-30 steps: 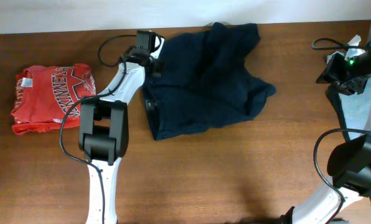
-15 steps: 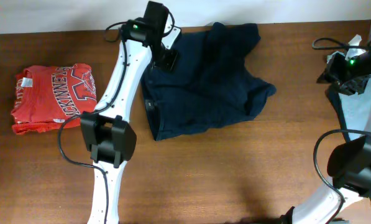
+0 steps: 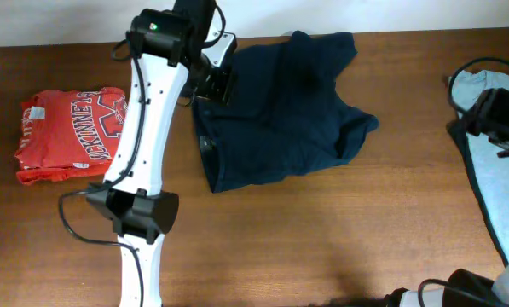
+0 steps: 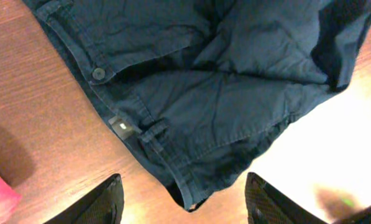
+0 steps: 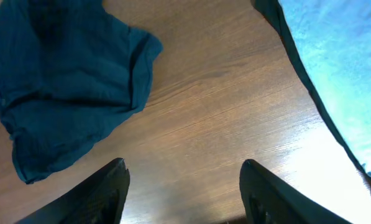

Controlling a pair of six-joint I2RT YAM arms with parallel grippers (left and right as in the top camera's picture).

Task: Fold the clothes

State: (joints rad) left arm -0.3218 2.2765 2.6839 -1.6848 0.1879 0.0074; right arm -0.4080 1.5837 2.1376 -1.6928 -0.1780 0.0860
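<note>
— Navy-blue shorts (image 3: 280, 111): position?
— On the brown wooden table (image 3: 322, 239), towards its far edge and roughly central. They lie spread out, rumpled and unfolded. The waistband is on the left arm's side. One leg runs towards the far edge, the other to the right
— Detail at the waistband?
— The left wrist view shows a dark button (image 4: 99, 74), a belt loop (image 4: 151, 132) and a small pale tag (image 4: 120, 126) on the band
— Left gripper (image 4: 185, 202)?
— Held above the waistband end of the shorts. Its fingers are spread wide with nothing between them. No contact with the cloth can be made out
— Right gripper (image 5: 182, 186)?
— Also wide apart and empty. It is at the table's right side, near a pale blue T-shirt (image 5: 340, 68) and well apart from the shorts. Its camera looks onto bare wood between the two garments
— Other items?
— A red shirt with white lettering (image 3: 66, 132), folded into a bundle, lies at the left end of the table, clear of the shorts
</note>
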